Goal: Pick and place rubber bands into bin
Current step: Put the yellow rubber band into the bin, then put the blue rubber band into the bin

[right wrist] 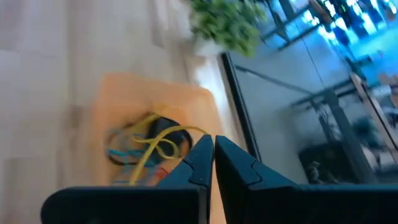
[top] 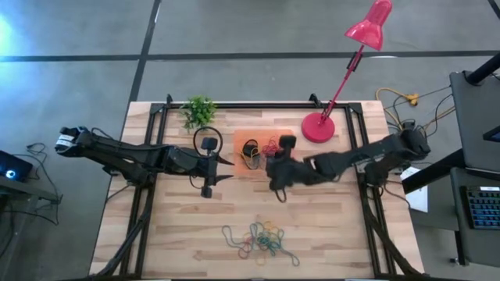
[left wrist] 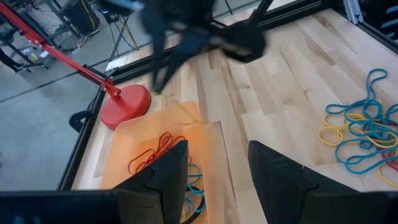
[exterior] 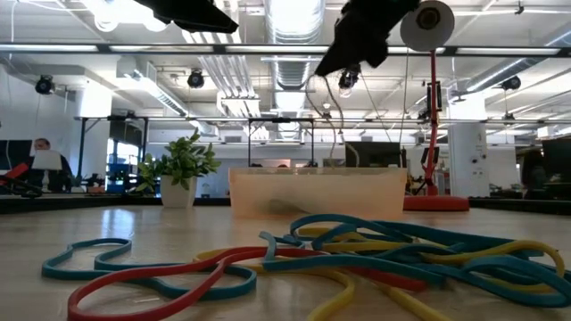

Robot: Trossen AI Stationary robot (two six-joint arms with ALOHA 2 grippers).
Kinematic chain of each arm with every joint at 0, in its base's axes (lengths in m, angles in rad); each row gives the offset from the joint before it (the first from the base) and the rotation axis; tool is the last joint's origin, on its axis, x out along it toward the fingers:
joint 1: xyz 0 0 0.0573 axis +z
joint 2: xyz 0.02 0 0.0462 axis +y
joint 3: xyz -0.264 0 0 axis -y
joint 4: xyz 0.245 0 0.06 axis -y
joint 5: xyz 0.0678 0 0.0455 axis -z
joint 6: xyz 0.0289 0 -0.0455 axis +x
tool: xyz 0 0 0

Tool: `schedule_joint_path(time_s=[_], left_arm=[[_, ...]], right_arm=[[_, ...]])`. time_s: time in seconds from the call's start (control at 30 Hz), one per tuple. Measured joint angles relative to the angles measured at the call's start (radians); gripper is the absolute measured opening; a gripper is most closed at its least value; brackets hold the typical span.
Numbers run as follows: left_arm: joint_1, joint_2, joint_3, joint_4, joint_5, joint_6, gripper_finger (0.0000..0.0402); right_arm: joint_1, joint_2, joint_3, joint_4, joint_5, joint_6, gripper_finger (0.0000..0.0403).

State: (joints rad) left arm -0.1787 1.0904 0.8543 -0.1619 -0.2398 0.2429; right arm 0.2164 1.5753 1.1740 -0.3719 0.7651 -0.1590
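The rubber bands (top: 262,240) are seen in two groups: a loose tangle of blue, green, yellow and red loops lying on bare wood near the front edge of the desk (top: 172,234), and a smaller clutch — red, black, yellow and blue — already inside the bin (top: 244,140). The bin, a shallow translucent orange tray, is set toward the back edge, about midway along it.

The desk is of pale wooden planks, framed in dark metal rails. A small green potted plant (top: 199,111) is placed near the back-left corner, and the round red base of a desk lamp (top: 318,127) stands just right of the bin. Beyond the desk a grey floor is visible, and in the low view an open office with ceiling ducts and a seated person far off.

The left gripper (top: 226,169) is held with its fingers spread apart and nothing between them, just left of the bin. The right gripper (top: 275,186) is held with its fingers pressed together at the bin's front-right corner — a yellow band hangs from between them.
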Motion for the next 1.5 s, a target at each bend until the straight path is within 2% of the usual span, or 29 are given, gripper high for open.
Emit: schedule_joint_path(time_s=[0.33, 0.73, 0.87, 0.97, 1.1, 1.37, 1.5], left_arm=[[0.0, 0.0, 0.0, -0.001, -0.001, 0.009, 0.0153], [0.0, 0.0, 0.0, -0.001, -0.003, 0.009, 0.0153], [0.0, 0.0, 0.0, 0.007, -0.003, 0.009, 0.0153], [0.0, 0.0, 0.0, 0.02, -0.003, 0.009, 0.0153], [0.0, -0.001, 0.0, 0.023, -0.003, 0.008, 0.0153], [0.0, -0.001, 0.0, 0.023, -0.003, 0.005, 0.0153], [0.0, -0.001, 0.0, 0.018, -0.003, 0.004, 0.0153]], right_arm=[[-0.191, 0.0, -0.041, -0.008, -0.1, 0.015, 0.0008], [-0.315, 0.0, -0.133, -0.004, -0.154, 0.075, 0.0008], [-0.344, 0.0, -0.152, 0.022, -0.229, 0.09, 0.0008], [-0.358, 0.0, -0.164, 0.04, -0.327, 0.077, 0.0011], [-0.361, 0.0, -0.165, 0.048, -0.416, 0.057, 0.0037], [-0.362, 0.0, -0.165, 0.049, -0.419, 0.071, 0.0132], [-0.359, 0.0, -0.165, 0.047, -0.472, 0.059, 0.0163]])
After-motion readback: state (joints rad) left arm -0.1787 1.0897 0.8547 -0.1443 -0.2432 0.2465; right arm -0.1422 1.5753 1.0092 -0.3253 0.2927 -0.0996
